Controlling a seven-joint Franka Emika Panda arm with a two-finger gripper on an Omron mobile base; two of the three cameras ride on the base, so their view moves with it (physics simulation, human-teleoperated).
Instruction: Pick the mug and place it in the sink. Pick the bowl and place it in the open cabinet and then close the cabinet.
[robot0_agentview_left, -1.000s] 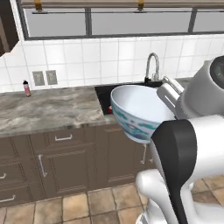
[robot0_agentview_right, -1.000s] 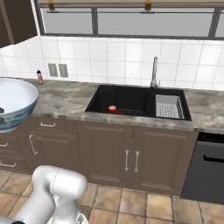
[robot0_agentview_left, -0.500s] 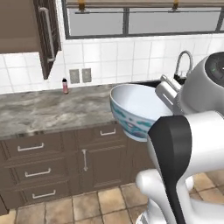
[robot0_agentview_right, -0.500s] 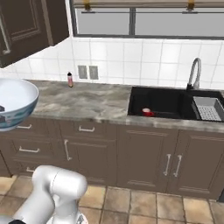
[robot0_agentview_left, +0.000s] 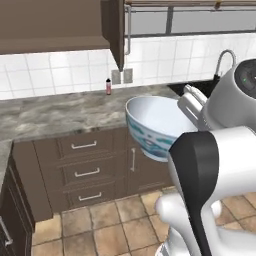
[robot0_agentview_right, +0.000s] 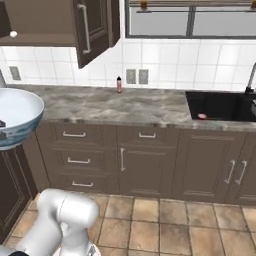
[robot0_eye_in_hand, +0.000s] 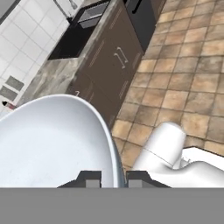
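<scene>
One bowl (robot0_agentview_left: 157, 125) clamped by its rim in the gripper (robot0_eye_in_hand: 113, 178).
Headed below the cabinet (robot0_agentview_right: 92, 27); next, a lift onto its shelf.

White tiled wall (robot0_agentview_right: 165, 60), grey marbled counter (robot0_agentview_right: 110, 105), brown drawers (robot0_agentview_right: 75, 160), tan tiled floor (robot0_agentview_right: 165, 220), window (robot0_agentview_right: 190, 20) above.

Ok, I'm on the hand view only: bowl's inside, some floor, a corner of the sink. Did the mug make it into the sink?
Observer: Yes. In the right base view the mug sits inside the sink.
Operator: And the cabinet, open or shut?
Observer: Open. The cabinet hangs on the wall left of the window with one door swung out, higher than the bowl you're holding.
</scene>
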